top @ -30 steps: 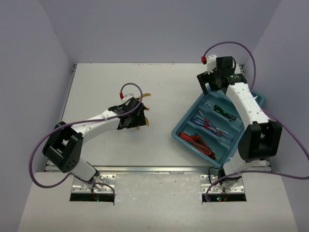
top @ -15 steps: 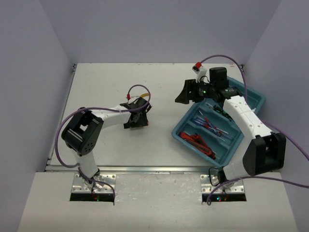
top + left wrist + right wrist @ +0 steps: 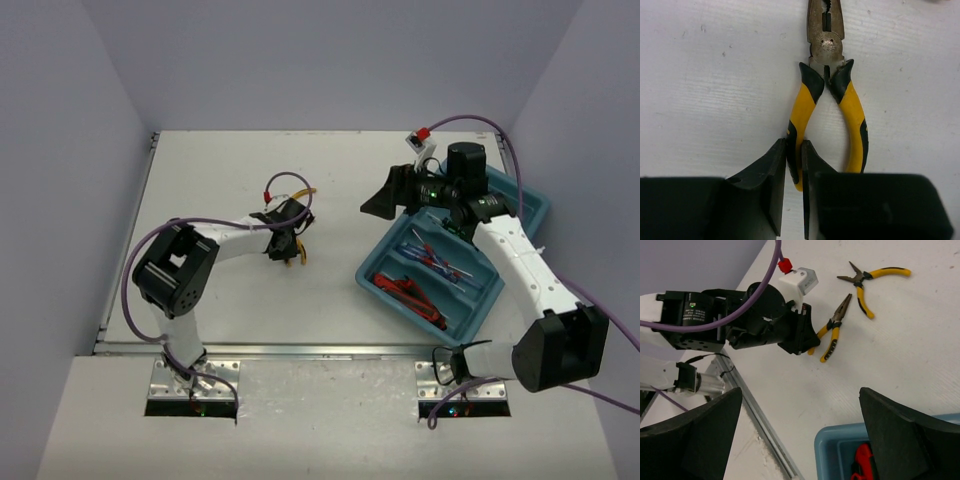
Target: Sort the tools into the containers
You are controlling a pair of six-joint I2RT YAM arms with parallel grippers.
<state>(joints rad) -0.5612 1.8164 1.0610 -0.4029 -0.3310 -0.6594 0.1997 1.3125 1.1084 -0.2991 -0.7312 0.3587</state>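
Left gripper point(image 3: 793, 165) clenched on one handle of yellow pliers point(image 3: 826, 50), flat on table point(image 3: 220, 160) well left of tray point(image 3: 535, 205). Right gripper point(image 3: 800, 430) spread wide, empty, above tray's left edge.

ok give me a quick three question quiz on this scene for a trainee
1. True or false: the left hand is shut on one handle of the yellow-handled pliers.
2. How many yellow-handled pliers lie on the table? A one, B two, C four.
3. Fill the gap: the right hand is ___ and holds nothing.

Key: 1 true. 2 B, the gripped pair and a second pair beyond it. 3 open.
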